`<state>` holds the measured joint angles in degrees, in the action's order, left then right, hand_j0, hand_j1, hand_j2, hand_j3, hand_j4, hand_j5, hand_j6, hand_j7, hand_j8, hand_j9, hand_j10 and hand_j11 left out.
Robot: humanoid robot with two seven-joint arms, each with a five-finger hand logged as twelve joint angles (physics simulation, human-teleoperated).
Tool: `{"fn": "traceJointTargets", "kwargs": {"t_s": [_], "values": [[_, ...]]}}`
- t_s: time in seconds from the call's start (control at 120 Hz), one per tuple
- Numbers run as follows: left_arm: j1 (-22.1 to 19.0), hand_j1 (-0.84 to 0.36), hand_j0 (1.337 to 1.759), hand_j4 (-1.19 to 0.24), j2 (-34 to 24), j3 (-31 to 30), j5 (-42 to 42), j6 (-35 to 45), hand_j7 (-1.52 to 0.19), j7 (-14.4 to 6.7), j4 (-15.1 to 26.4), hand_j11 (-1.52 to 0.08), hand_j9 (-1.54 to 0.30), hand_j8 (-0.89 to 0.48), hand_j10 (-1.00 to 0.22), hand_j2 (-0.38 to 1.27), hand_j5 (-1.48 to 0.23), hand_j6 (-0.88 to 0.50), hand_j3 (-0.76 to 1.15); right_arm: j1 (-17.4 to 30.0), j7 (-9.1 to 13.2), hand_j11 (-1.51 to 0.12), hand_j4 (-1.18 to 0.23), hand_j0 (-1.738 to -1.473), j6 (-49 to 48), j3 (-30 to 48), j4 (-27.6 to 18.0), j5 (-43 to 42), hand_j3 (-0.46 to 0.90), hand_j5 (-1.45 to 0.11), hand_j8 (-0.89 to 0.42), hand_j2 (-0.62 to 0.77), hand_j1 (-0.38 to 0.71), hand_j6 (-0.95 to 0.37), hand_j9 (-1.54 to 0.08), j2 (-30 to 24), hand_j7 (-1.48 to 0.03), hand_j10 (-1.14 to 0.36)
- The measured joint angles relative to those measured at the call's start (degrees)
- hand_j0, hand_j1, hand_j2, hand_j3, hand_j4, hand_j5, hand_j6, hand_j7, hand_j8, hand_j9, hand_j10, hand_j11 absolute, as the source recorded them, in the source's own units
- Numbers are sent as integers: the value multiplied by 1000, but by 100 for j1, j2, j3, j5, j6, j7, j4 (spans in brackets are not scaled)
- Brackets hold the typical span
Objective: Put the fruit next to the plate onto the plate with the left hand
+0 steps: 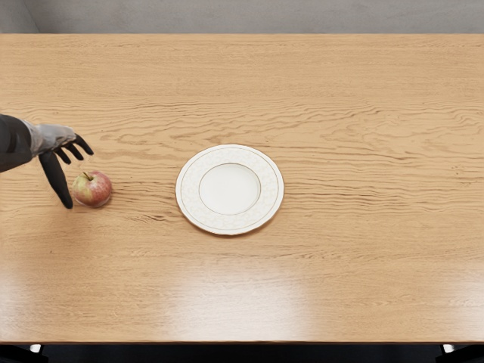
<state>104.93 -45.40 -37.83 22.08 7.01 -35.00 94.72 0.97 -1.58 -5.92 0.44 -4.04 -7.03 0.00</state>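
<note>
Hovering by the apple (pixel 91 189) with the left hand (pixel 57 153), spread loose, gripping nothing yet. Sitting just right of it on the table (pixel 340 265), left of the plate (pixel 189 168). Probably only needs a short rightward close-in.

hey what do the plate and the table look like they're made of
Plate: probably glazed ceramic or porcelain, white with a faint patterned rim and thin darker edge lines. Table: wood or wood veneer, with wavy grain and a semi-gloss finish, judging by the soft light patches near the front edge.
</note>
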Motion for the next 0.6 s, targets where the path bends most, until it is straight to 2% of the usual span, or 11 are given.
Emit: {"fn": "traceJointTargets", "kwargs": {"t_s": [0.317, 0.6], "values": [[-64, 56, 1658, -247, 506, 125, -305, -85, -318, 0, -473, -318, -318, -247, -246, 50, -318, -247, 0, 0, 0, -47, -37, -1658, 0, 0, 0, 0, 0, -47, -37, -7, -305, -37, -47, 0, -47, -37], [-471, 56, 1658, -246, 984, 136, -347, -53, -318, 0, -959, -318, -318, -247, -246, 50, -318, -247, 0, 0, 0, -47, -37, -1658, 0, 0, 0, 0, 0, -48, -37, -7, -305, -37, -47, 0, -47, -37]]}}
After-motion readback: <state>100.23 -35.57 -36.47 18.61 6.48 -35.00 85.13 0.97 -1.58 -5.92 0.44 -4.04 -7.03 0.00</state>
